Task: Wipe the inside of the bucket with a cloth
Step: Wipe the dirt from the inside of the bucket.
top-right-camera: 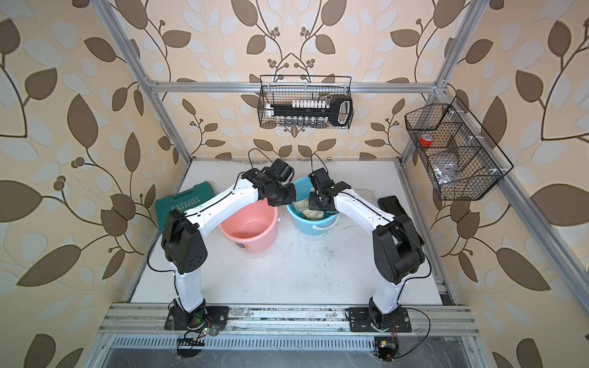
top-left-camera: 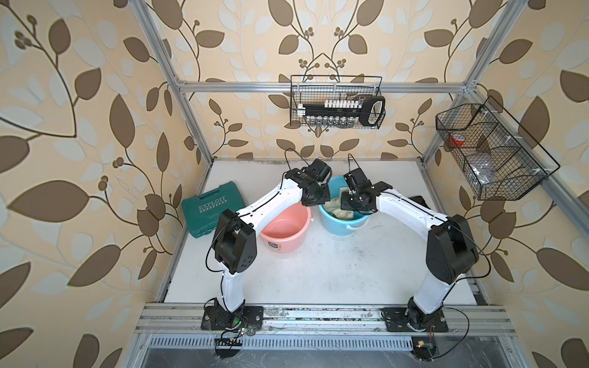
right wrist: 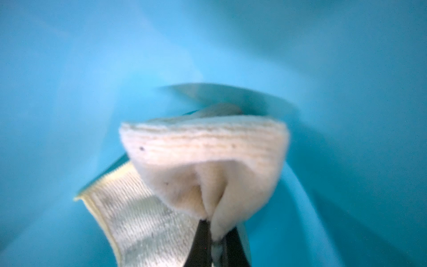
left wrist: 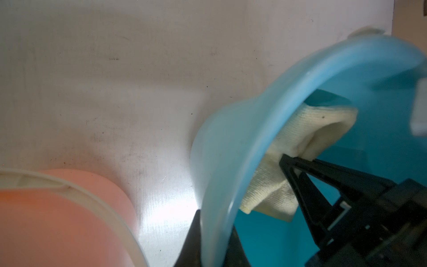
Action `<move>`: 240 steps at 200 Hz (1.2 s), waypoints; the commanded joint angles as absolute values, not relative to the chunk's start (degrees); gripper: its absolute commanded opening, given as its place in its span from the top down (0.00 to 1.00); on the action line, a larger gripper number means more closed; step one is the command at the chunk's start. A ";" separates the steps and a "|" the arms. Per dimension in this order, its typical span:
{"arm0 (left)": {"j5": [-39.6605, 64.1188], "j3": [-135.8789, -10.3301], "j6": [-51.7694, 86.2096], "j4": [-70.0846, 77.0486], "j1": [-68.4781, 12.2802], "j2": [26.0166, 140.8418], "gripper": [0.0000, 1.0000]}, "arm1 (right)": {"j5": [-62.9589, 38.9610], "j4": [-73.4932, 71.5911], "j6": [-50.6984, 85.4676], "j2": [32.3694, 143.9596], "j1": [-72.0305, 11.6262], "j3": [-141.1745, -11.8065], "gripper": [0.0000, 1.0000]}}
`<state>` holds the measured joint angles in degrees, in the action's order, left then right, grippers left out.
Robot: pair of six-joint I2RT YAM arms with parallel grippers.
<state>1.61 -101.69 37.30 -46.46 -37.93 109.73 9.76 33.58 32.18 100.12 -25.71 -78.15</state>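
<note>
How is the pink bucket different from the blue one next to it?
Colour: the pink bucket is salmon pink, the blue bucket light blue. Contents: the blue bucket holds the cloth, pinched by the right gripper; the pink bucket looks empty. Handling: the left gripper clamps the blue bucket's rim; nothing grips the pink bucket. Both are round plastic buckets, side by side on the white table.
</note>
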 commanded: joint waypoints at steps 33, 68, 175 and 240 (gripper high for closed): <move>4.09 -100.81 34.19 -52.48 -39.51 107.14 1.00 | 6.75 27.69 35.00 99.66 -24.95 -80.34 1.00; 4.31 -100.75 34.20 -52.48 -39.56 107.05 1.00 | 1.21 23.00 36.01 99.82 -25.65 -80.88 1.00; -0.28 -106.40 32.46 -54.49 -39.23 109.41 1.00 | -33.30 28.16 30.69 103.59 -26.76 -84.59 1.00; -7.51 -113.81 28.45 -56.22 -39.02 112.84 1.00 | -37.75 42.77 24.66 94.43 -26.49 -81.58 1.00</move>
<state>-1.78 -109.84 32.01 -57.47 -38.68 111.33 -32.01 34.68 28.80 100.62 -25.69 -83.11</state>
